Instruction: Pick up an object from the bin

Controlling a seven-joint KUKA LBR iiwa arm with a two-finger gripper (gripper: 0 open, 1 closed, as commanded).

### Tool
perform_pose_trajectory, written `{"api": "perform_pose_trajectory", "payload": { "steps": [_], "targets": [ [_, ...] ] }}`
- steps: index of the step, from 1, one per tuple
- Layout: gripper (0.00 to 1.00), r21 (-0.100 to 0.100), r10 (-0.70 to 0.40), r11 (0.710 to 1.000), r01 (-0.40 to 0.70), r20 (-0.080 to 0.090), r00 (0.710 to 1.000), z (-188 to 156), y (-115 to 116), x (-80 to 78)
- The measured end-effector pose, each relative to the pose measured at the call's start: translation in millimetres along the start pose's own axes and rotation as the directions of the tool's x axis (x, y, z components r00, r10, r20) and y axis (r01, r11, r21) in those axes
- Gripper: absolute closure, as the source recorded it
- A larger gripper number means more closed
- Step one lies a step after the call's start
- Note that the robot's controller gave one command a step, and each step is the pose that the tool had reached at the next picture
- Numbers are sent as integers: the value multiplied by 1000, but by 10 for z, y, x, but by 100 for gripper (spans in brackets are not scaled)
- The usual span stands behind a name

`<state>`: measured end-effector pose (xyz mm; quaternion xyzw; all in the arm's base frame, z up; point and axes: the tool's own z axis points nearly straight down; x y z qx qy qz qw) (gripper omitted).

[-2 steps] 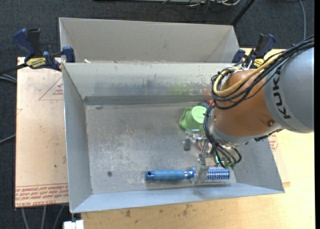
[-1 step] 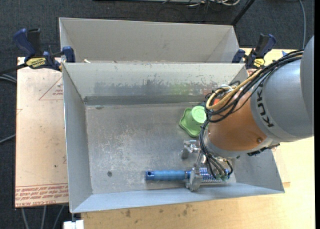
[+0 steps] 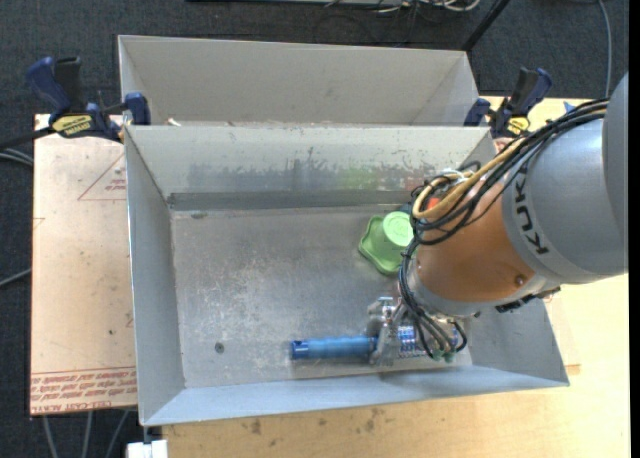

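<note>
The arm (image 3: 560,206) runs off the right edge, its orange cover (image 3: 470,261) hides the right side of a green plastic thing (image 3: 383,242) whose kind cannot be told, and the blue tube (image 3: 328,349) loses its right end under the gripper (image 3: 388,334), so any grip there is unclear.

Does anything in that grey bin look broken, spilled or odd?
Nothing stands out. A blue plastic cylinder lies flat by the near wall, and a green plastic cup-shaped piece sits partly hidden under the arm.
</note>
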<state>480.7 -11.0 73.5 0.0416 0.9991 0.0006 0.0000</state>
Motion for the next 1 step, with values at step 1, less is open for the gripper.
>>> {"api": "perform_pose_trajectory", "payload": {
  "steps": [1],
  "targets": [
    [100, -1, 52, 999, -52, 8, 999, -1604, 336, -56]
  ]
}}
